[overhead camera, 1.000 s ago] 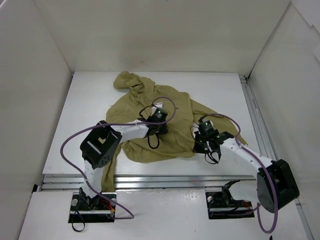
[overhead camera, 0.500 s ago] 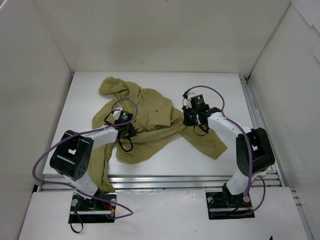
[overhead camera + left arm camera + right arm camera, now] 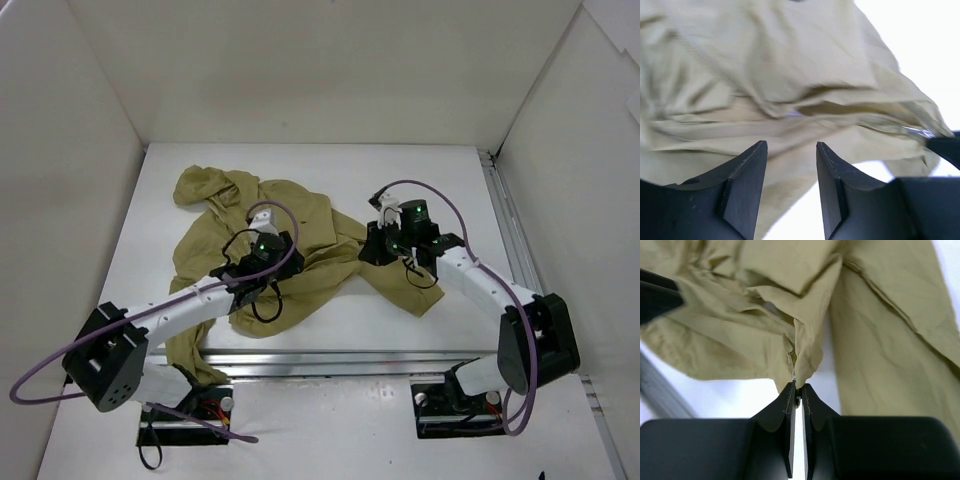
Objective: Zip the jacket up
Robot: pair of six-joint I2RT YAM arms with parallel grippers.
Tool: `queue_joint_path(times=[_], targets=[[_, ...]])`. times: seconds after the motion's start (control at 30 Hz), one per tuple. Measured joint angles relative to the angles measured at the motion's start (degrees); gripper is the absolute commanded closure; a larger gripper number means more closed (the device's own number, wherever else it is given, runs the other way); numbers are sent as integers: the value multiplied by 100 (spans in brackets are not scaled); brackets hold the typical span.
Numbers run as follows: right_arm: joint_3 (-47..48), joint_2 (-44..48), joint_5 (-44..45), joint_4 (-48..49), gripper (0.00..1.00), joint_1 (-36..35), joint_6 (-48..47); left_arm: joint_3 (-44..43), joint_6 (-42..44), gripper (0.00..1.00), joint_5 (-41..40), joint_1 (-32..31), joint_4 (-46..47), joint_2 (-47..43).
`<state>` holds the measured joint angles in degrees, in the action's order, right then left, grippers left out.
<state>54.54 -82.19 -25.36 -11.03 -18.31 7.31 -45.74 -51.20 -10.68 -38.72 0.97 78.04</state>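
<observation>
Right claw [image 3: 796, 386] is pinched nearly closed on a thin fold of the jacket [image 3: 740, 340], its two dark fingers [image 3: 782, 412] meeting with only a sliver between them and the fabric edge caught at their tips. Just above the pinch the cloth rises in a narrow ridge, and a short run of zipper teeth [image 3: 785, 321] shows along that edge. From overhead this claw [image 3: 378, 245] sits at the right side of the garment, its arm reaching in from the near right.

Left claw [image 3: 791, 145] stands partly open, both fingers [image 3: 747, 180] apart with nothing gripped; creased olive cloth [image 3: 790, 60] fills the gap beyond them, and whether the tips touch it I cannot tell. In the overhead view this claw [image 3: 268, 262] hovers over the middle of the garment, near its lower hem.

Olive-khaki and rumpled, the jacket [image 3: 300, 210] lies on the white counter [image 3: 450, 180], left of centre. Its hood [image 3: 205, 187] points to the far left corner, one sleeve [image 3: 190, 350] trails over the near edge of the counter beside the left arm, and another stretch of fabric [image 3: 420, 290] runs out to the right beneath the right arm. The front is bunched and folded between the two claws
</observation>
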Motion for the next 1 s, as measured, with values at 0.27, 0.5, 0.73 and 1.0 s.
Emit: queue_joint_path(times=[0.27,0.5,0.73,1.0], targets=[[-385,396,-1084,304,100,48,127,85,98,60,-136,-704,732,890],[-684,682,-1547,385,100,85,299,190,-22,60,-168,-850,1034,1585],[-837,811,-1878,522,100,168,437,525,-98,60,-118,-855,1515,1425],[-911,813,-2223,695,100,308,562,1049,380,59,44,-852,1993,-151]])
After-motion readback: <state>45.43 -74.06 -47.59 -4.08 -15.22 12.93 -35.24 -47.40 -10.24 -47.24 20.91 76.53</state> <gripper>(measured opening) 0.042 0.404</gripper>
